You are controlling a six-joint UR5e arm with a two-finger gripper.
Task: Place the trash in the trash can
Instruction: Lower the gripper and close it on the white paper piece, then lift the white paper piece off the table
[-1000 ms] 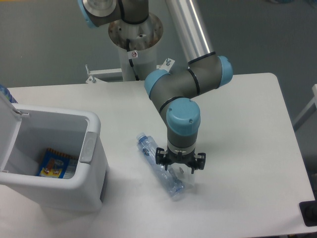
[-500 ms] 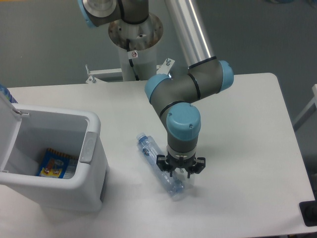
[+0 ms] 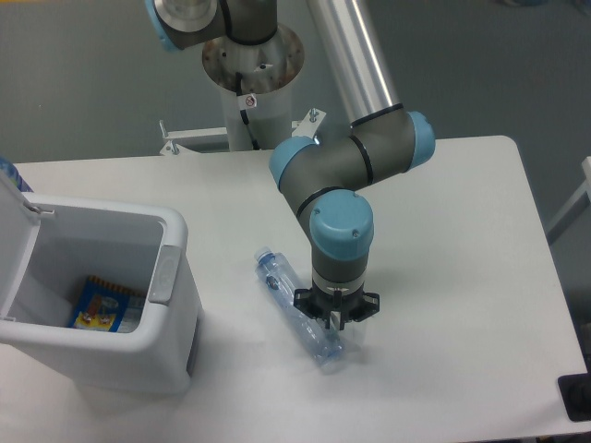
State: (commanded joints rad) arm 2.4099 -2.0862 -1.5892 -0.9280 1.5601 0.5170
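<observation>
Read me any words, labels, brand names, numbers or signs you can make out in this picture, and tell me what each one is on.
Nothing here can be read as text.
Small red and white sticker on the robot's base column: too small to read.
Blue-and-yellow snack packet inside the trash can: print too blurred to read.
Crushed bottle by the gripper: no legible label.

No text can be read anywhere. The small sticker (image 3: 248, 100) on the robot's base column and the print on the snack packet (image 3: 98, 305) are too blurred.
</observation>
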